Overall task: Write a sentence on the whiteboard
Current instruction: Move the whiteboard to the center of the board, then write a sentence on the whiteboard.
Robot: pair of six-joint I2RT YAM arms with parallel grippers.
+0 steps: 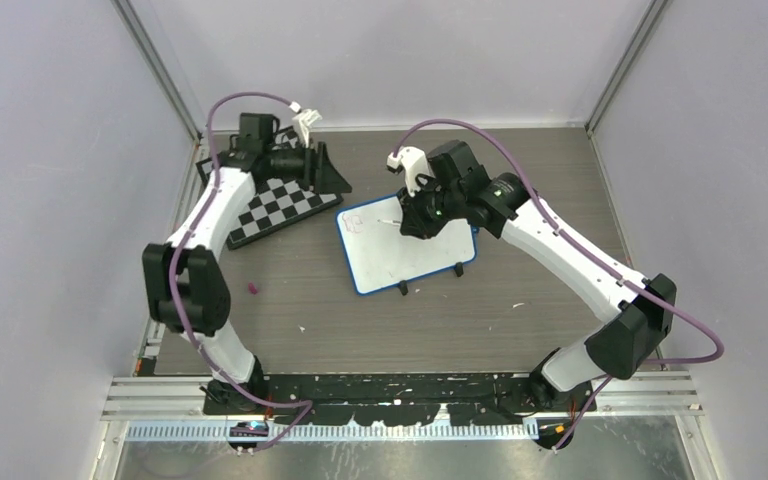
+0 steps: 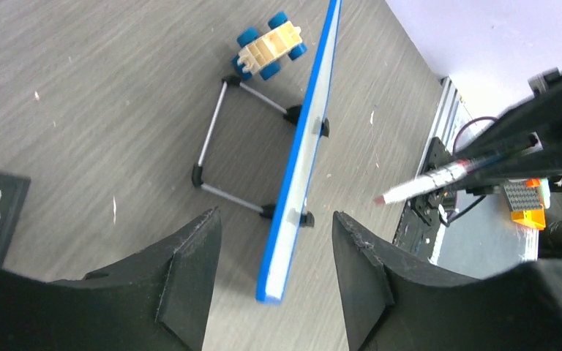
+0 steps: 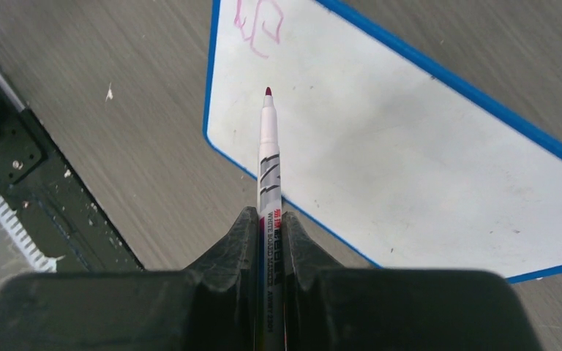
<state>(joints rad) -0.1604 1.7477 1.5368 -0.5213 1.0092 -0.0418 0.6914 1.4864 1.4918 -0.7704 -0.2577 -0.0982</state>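
The whiteboard (image 1: 415,255), white with a blue frame, stands tilted on small black feet at mid-table. A short reddish-pink scribble of the sentence (image 1: 353,222) sits in its far left corner; no green writing shows. My right gripper (image 1: 407,222) is shut on a whiteboard marker (image 3: 267,146). The marker's red tip hovers over the board (image 3: 410,146), just right of the scribble (image 3: 260,25). My left gripper (image 1: 328,170) is open and empty at the back left. In its view (image 2: 276,219) the board shows edge-on (image 2: 304,161) and the marker (image 2: 428,183) to its right.
A black-and-white chessboard (image 1: 275,205) lies under the left arm at the back left. A small toy car with blue wheels (image 2: 271,45) sits behind the board's wire stand (image 2: 223,146). A tiny pink bit (image 1: 253,288) lies on the table. Side walls enclose the table.
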